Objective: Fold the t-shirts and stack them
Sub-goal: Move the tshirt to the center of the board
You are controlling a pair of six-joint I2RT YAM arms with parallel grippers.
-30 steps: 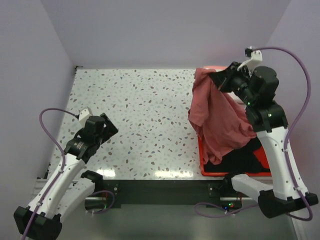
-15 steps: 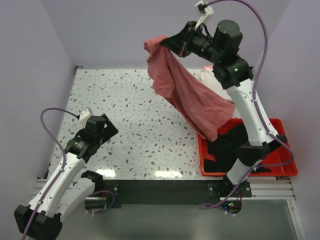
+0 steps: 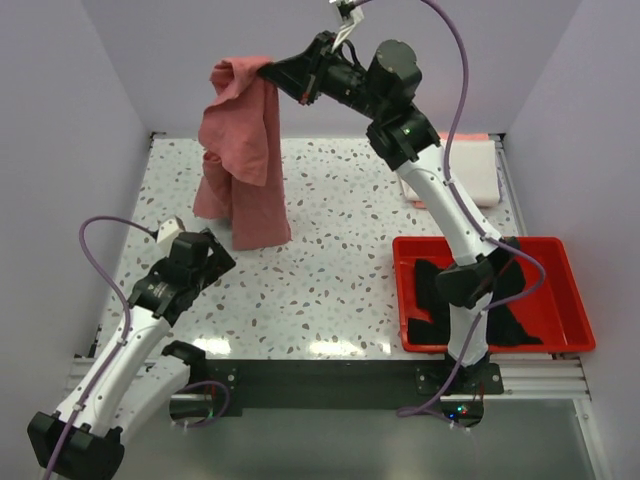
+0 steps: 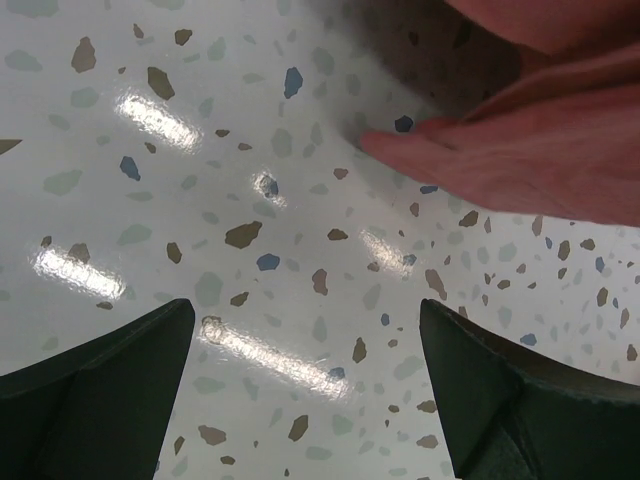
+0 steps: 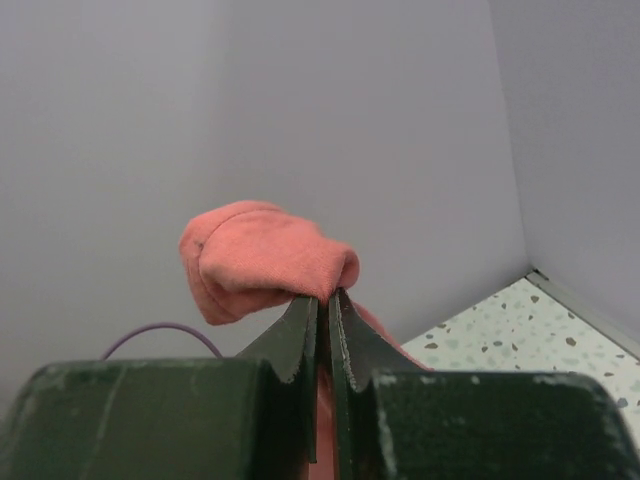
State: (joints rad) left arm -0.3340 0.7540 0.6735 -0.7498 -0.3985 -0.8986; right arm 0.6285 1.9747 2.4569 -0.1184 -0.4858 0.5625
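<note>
Rose shirt [image 3: 245, 160]: hangs bunched from the right fingers, high over the far-left worktop [image 3: 340, 210]. Its long axis runs near vertical, hem down by the surface, contact unclear.
Right fingers [image 3: 268, 72]: pressed together on a fold at the cloth's top, as the wrist view shows [image 5: 325, 300].
Right arm [image 3: 440, 190]: stretched up and across to the left, wrist roughly level.
Left fingers [image 3: 222, 262]: spread and empty, low over the worktop, aimed at the hem just beyond them.
Left arm [image 3: 130, 330]: crouched near its base.
Key relation: cloth drops straight below the right fingers. The left fingers sit nearer the free lower edge and look best placed to catch it for spreading.
Tray [image 3: 580, 325]: near right, holding a black shirt [image 3: 432, 285].
Cream shirt [image 3: 480, 170]: folded, far right.
</note>
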